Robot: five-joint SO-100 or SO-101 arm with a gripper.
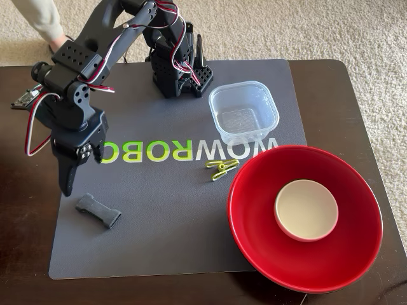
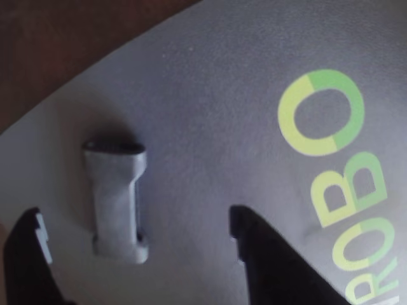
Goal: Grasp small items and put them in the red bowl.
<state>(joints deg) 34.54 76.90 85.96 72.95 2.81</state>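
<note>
Soft, even daylight fills the fixed view, with glare on the red bowl (image 1: 305,219). The wrist view is dimmer, soft-focused, and the jaws are dark and blurred.

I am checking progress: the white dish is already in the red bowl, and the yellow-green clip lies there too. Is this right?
Only the clip is wrong. The fixed view shows the yellow-green clip on the grey mat, outside the red bowl. The white dish is indeed in the bowl.
</note>
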